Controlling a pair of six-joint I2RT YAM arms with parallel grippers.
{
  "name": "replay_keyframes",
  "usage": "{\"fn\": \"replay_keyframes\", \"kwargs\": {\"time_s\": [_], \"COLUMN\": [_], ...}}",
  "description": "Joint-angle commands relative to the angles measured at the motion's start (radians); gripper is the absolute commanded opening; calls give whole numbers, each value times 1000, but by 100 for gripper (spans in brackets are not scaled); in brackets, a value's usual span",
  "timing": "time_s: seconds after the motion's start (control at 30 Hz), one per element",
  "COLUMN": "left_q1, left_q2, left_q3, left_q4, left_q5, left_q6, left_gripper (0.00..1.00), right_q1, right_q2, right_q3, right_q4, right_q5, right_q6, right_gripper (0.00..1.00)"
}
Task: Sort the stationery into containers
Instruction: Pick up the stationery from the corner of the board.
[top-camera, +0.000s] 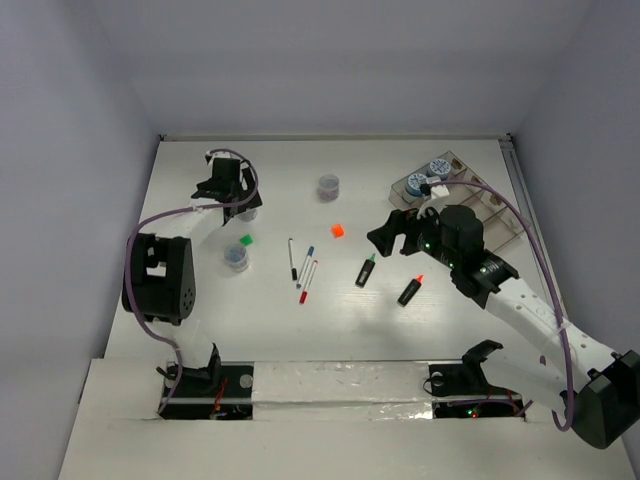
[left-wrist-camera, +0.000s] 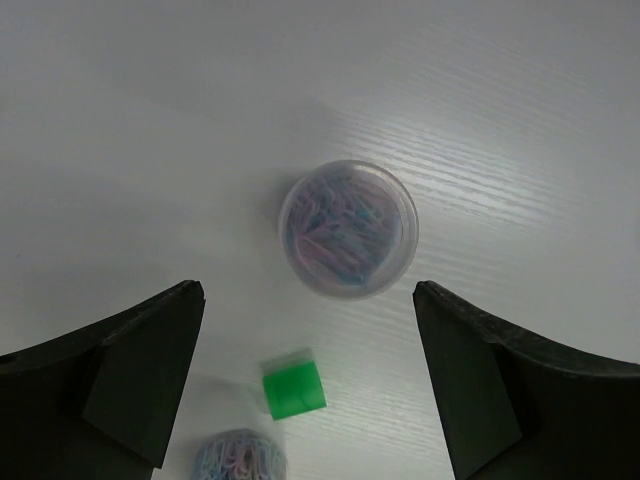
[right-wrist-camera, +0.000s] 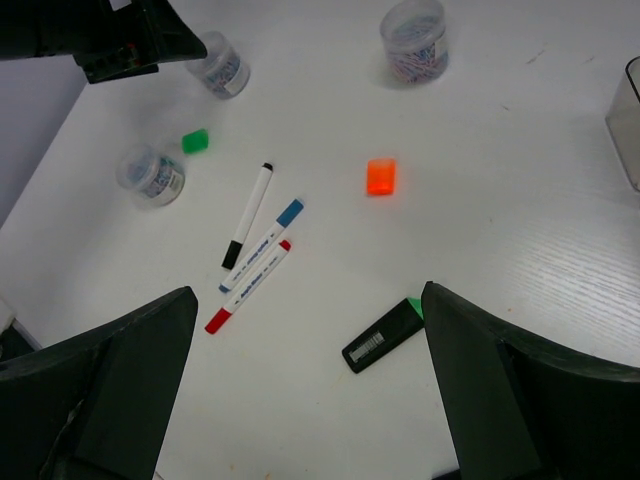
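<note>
Three white pens, black-capped (right-wrist-camera: 248, 215), blue-capped (right-wrist-camera: 262, 245) and red-capped (right-wrist-camera: 248, 286), lie together mid-table (top-camera: 302, 268). A green-tipped highlighter (right-wrist-camera: 383, 335) and an orange-tipped highlighter (top-camera: 410, 290) lie to their right. The orange cube (right-wrist-camera: 381, 176) sits behind them. My right gripper (right-wrist-camera: 309, 295) is open and empty, hovering above the green highlighter (top-camera: 366, 270). My left gripper (left-wrist-camera: 308, 290) is open and empty over a clear pot of clips (left-wrist-camera: 348, 228) at the far left. The clear tray (top-camera: 478, 205) at the back right holds two blue-lidded pots (top-camera: 430, 175).
A green cube (left-wrist-camera: 294, 388) and a second clip pot (left-wrist-camera: 238, 455) lie just near of the left gripper. A third pot (top-camera: 328, 186) stands at the back centre. White walls close in the table at the back and on both sides.
</note>
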Motion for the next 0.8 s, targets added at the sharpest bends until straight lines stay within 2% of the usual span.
{"fn": "replay_keyframes", "kwargs": {"time_s": [0.0,0.37,0.47,0.57,0.67,0.7,0.77], "left_q1": [-3,-34,-44,-44,-44,-44,-54], "left_q2": [50,187,205,211,213,211,196], "left_q3": [91,202,218,211,211,215,246], "left_q4": [-8,-45,-54,-47,-54,-59,-86], "left_q5": [-25,-28,-45,-62,-73,-76,-79], "left_q6": [53,116,117,120,120,122,126], "left_gripper": [85,85,80,64,28,11,0], "right_q1": [8,8,8,8,8,8,8], "right_q2": [-7,-1,5,2,-5,-10,-22], "right_q3": [9,11,11,11,8,8,3], "right_q4": [41,38,40,38,32,29,32], "right_q5": [-21,-22,-24,-17,-4,2,21], "right_q6": [-17,-20,-18,-20,-23,-23,-23], "right_gripper": [100,100,100,100,100,100,100]}}
